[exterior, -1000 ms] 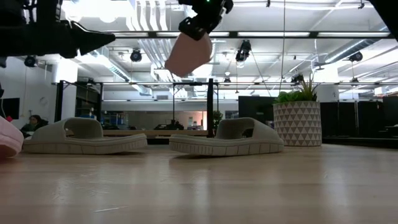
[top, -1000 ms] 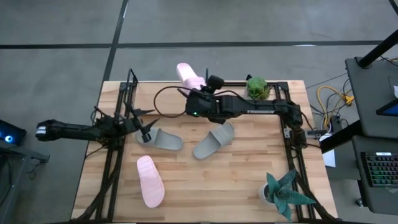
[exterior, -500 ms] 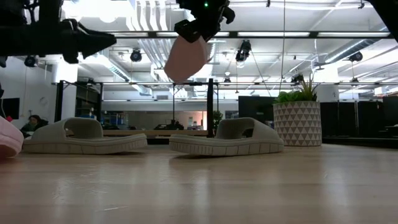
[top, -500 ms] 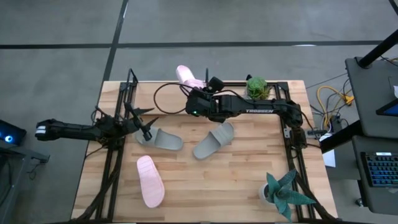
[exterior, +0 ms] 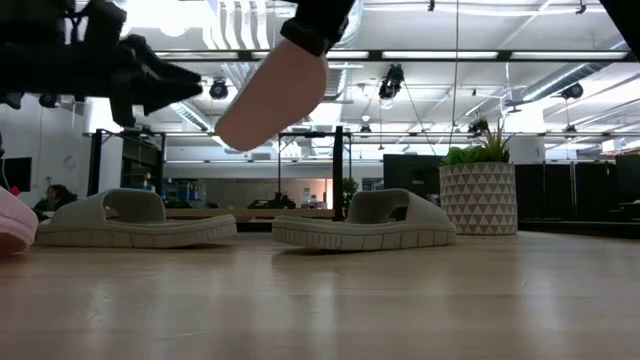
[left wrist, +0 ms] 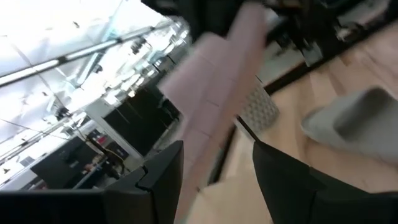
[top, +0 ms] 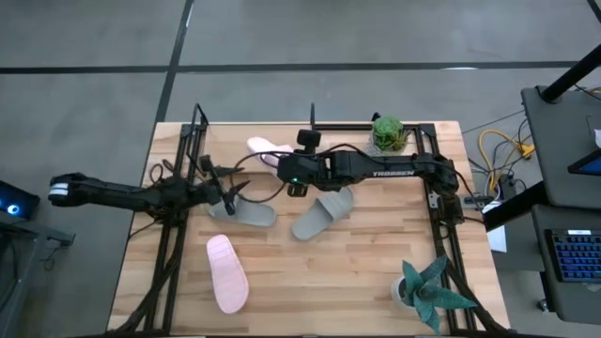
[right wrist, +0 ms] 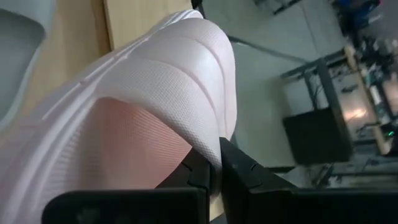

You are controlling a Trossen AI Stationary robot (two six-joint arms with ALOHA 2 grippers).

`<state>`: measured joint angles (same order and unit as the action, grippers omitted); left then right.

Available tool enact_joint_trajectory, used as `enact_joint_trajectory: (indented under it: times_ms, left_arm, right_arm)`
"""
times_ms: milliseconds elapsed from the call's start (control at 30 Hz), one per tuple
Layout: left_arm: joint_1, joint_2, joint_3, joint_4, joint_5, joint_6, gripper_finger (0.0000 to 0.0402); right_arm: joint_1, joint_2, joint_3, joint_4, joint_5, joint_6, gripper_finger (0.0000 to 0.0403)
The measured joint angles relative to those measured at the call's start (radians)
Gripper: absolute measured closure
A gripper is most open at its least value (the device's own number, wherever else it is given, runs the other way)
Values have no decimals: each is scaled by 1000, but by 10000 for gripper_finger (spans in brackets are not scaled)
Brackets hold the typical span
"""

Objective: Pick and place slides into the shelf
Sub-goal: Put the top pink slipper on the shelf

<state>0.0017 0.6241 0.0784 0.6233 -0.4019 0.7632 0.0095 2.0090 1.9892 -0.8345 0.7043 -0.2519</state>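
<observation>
High view: we see the right gripper (top: 286, 165) pinching a pale pink slide (top: 262, 150) and holding it over the far left part of the table (top: 376, 272), beside the black uprights of the shelf (top: 194, 141). The left gripper (top: 225, 194) sits just above the left grey-green slide (top: 249, 211); its fingers look parted. A second grey-green slide (top: 321, 213) lies mid-table and a second pink slide (top: 227, 273) lies nearer the front left. Two potted plants (top: 388, 132) stand on the right side.

Low view: we note the held pink slide (exterior: 270, 95) hanging in the air, sole tilted, above the two grey-green slides (exterior: 135, 222) resting on the wood. The left gripper (exterior: 150, 80) is at upper left.

Left wrist view: the fingers (left wrist: 161, 177) are spread, the blurred pink slide (left wrist: 214, 81) beyond them.

Right wrist view: the fingers (right wrist: 236, 168) are pressed on the pink slide's (right wrist: 155, 99) strap.
</observation>
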Motion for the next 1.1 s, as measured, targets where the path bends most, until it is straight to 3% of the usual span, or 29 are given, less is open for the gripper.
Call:
enact_joint_trajectory:
  times_ms: [267,400,533,767,1100]
  left_arm:
    - [0,79,51,7,-11,-22,223]
    - [0,131,59,-4,-41,-18,221]
    - [0,171,79,8,-104,-16,195]
    - [0,226,86,7,-108,-11,139]
    - [0,316,140,36,-109,2,153]
  right_arm:
    - [26,-1,0,30,-7,-96,394]
    - [25,-2,0,14,-67,-118,394]
    - [28,-2,0,3,-85,-127,394]
    - [30,-2,0,-6,-88,-145,394]
    - [32,-3,0,2,-170,-164,394]
